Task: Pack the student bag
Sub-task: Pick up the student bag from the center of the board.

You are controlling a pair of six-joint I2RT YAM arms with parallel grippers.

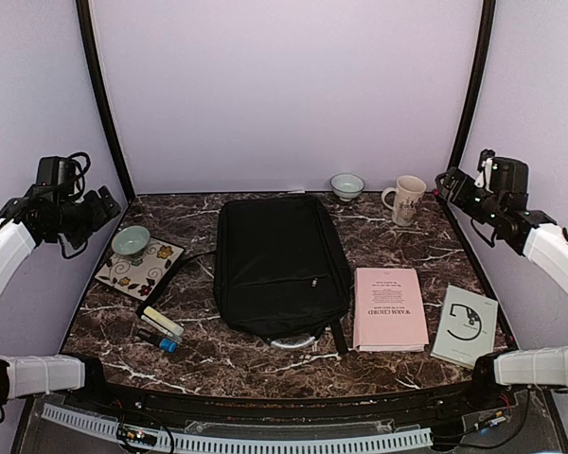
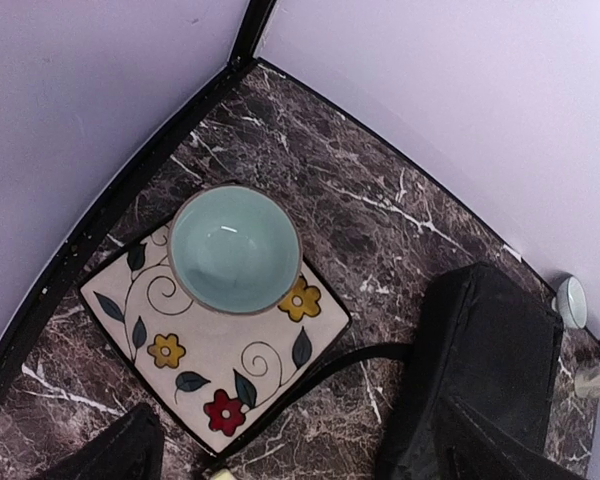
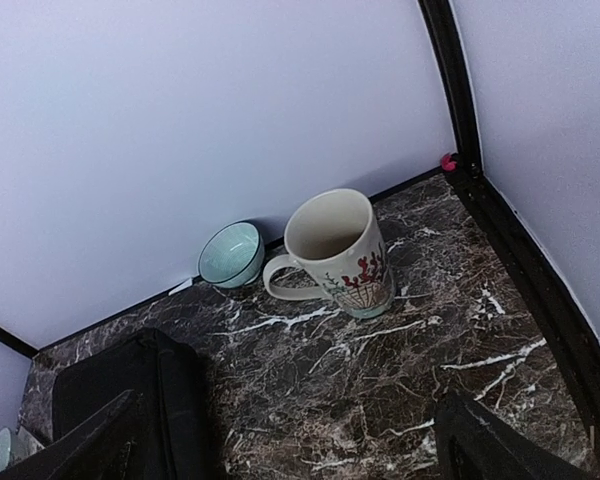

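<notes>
We see a dark marbled worktop (image 1: 407, 251) with the student bag (image 1: 279, 265) lying flat at its middle, long side running from near edge to far, its silvery loop handle at the near end and one black strap trailing off to the left. Both arms hang raised and well clear of the bag. The left hand (image 1: 102, 204) is out past the bag's left side and the right hand (image 1: 451, 182) out past its far right corner. Each hand is released, its fingers (image 3: 500, 445) spread wide at the lower corners of the wrist view with nothing between them. A pink book (image 1: 389, 307) lies flat just right of the bag's near half. A grey booklet (image 1: 466, 324) lies further right of the bag, beyond the book and slightly turned. Left of the bag sits a square floral tile (image 1: 147, 276), which the trailing strap reaches. A cream mug (image 1: 405, 199) with a red pattern stands upright off the bag's far right corner, handle turned toward the bag. A pale green bowl (image 1: 131, 241) rests on the tile's far corner, and a smaller bowl (image 1: 346, 185) sits just off the bag's far right corner, between bag and mug. A few small pens or sticks (image 1: 159, 329), one blue-tipped, lie left of the bag's near corner.
</notes>
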